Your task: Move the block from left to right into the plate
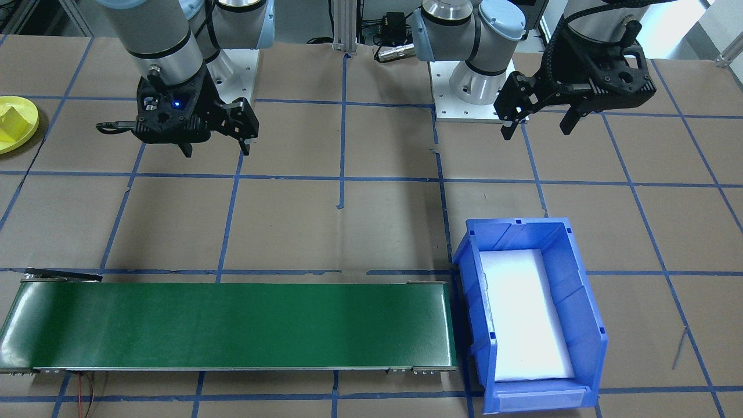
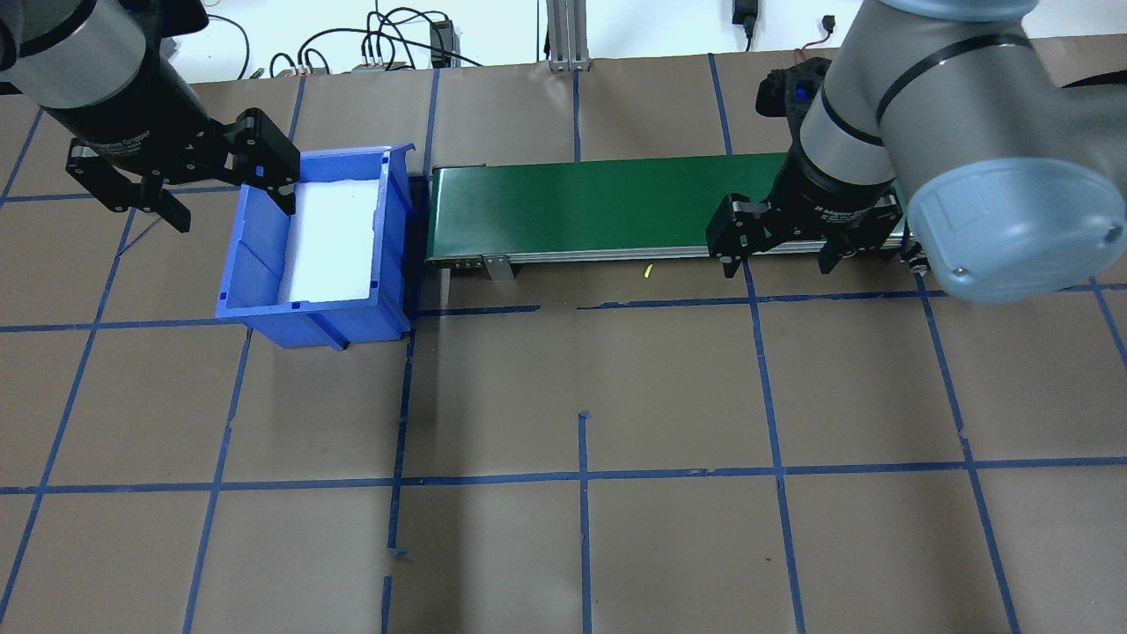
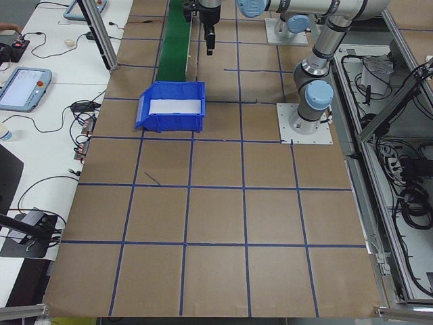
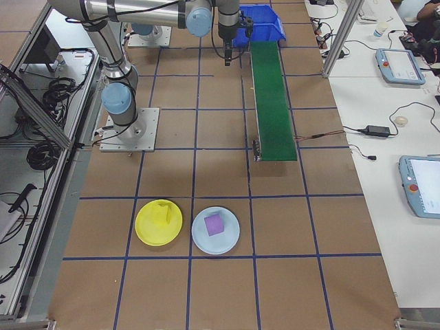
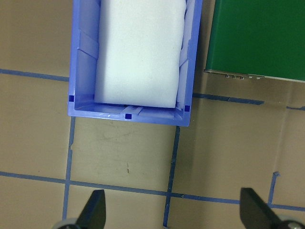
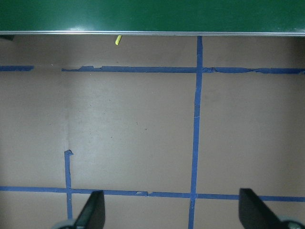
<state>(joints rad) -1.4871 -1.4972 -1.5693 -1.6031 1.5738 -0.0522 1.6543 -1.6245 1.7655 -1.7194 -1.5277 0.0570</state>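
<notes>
The yellow plate (image 4: pixel 159 222) lies at the table's end on my right, also seen at the edge of the front view as the plate (image 1: pixel 14 123). A yellow block (image 4: pixel 163 214) rests inside it. My right gripper (image 2: pixel 777 262) hangs open and empty above the table beside the green conveyor (image 2: pixel 607 210), far from the plate; its fingertips (image 6: pixel 93 210) frame bare table. My left gripper (image 2: pixel 231 207) is open and empty too, hovering at the robot-side edge of the blue bin (image 2: pixel 264 304). Nothing lies between its fingertips (image 5: pixel 93 212).
The blue bin (image 1: pixel 586 302) holds only a white foam pad (image 1: pixel 522 313). The conveyor belt (image 1: pixel 232 325) carries nothing. A light-blue plate (image 4: pixel 230 240) with a purple block (image 4: pixel 214 224) sits beside the yellow one. A small yellow scrap (image 6: pixel 117 39) lies near the conveyor.
</notes>
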